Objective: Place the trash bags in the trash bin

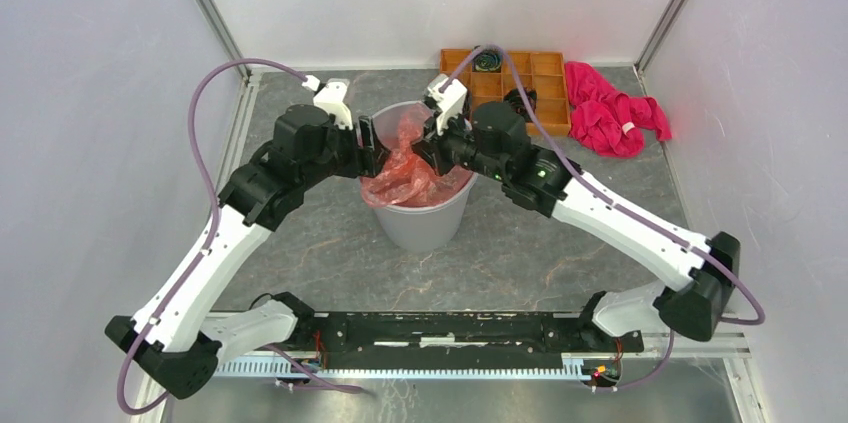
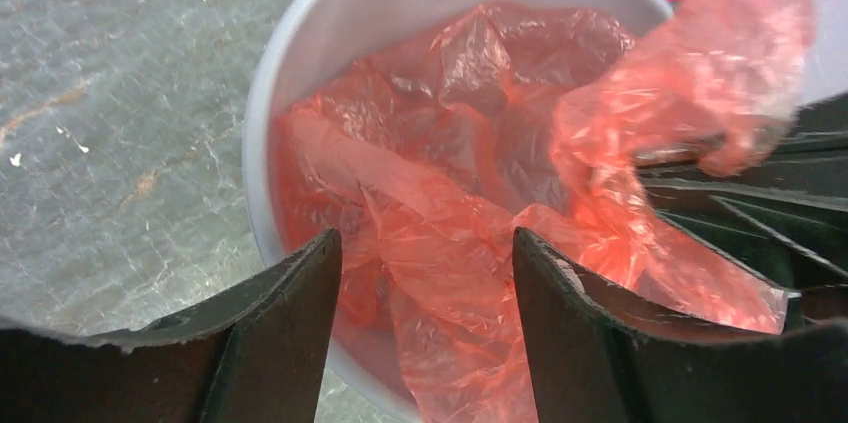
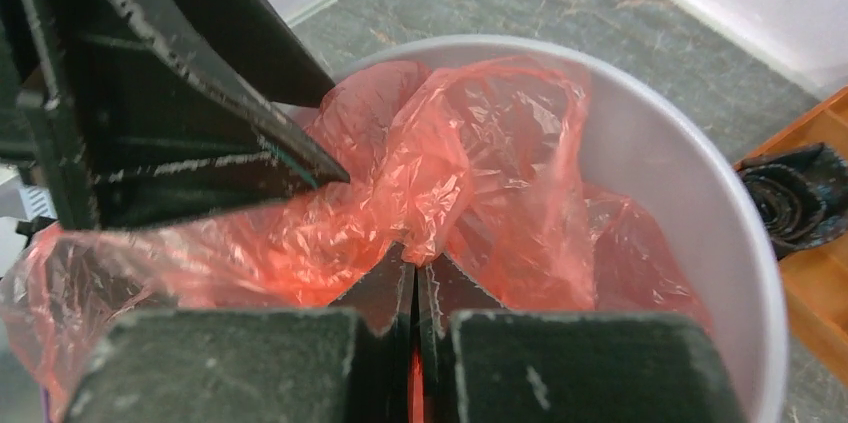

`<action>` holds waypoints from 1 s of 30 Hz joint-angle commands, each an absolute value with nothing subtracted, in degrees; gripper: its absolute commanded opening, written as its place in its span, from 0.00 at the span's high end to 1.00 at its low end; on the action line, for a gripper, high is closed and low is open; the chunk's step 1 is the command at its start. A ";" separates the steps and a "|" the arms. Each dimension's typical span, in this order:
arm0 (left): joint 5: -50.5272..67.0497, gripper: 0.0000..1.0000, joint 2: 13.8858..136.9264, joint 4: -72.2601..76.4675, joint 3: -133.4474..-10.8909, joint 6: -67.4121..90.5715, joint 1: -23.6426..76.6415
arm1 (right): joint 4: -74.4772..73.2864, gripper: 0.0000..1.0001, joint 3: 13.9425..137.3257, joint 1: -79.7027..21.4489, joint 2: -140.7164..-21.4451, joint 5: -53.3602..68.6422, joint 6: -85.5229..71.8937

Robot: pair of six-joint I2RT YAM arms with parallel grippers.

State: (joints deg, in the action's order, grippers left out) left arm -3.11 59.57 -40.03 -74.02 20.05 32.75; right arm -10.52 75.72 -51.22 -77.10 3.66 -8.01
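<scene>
The light-grey round trash bin stands mid-table. The translucent red-orange trash bag lies crumpled inside it and spills over its near-left rim. My left gripper hangs over the bin's left rim; in the left wrist view its jaws stand wide apart with the bag below and between them, nothing pinched. My right gripper is over the bin's right half; in the right wrist view its jaws are pressed together on a fold of the bag, above the bin.
An orange-brown compartment tray stands at the back right, holding a dark roll, also in the right wrist view. A magenta-pink cloth lies right of the tray. White walls enclose the table on three sides.
</scene>
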 commanded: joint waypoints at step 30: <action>17.87 0.28 56.49 -36.14 -73.70 18.36 32.70 | -9.15 0.89 79.46 -51.11 -74.34 4.11 -11.81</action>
